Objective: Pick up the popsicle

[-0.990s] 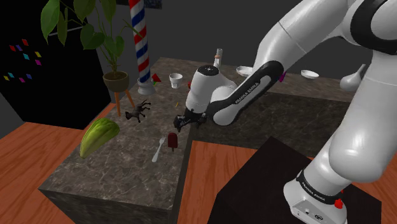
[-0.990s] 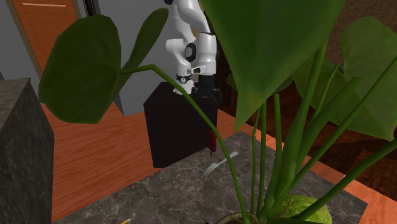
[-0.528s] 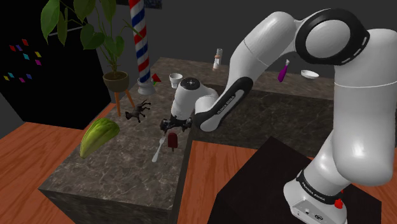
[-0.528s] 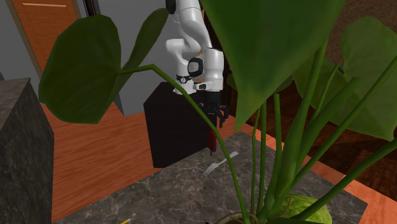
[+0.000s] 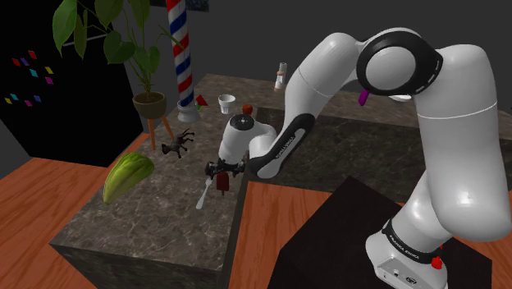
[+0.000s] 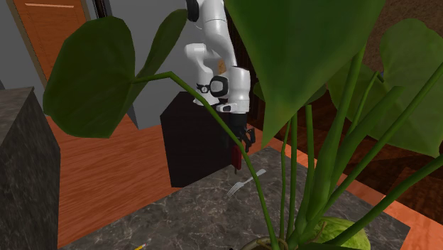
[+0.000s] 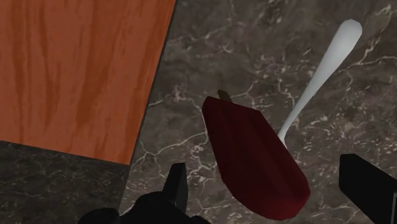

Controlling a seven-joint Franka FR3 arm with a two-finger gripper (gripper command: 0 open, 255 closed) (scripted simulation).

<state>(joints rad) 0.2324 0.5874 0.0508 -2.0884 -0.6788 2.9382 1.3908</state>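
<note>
Two fingers [image 7: 177, 186] of the gripper [image 7: 270, 184] are spread wide either side of the dark red popsicle [image 7: 254, 159], not touching, lined up for a pinch I'd guess. It's lying flat near the marble counter [image 7: 210, 51] edge, right beside a white fork [image 7: 318, 83].
</note>
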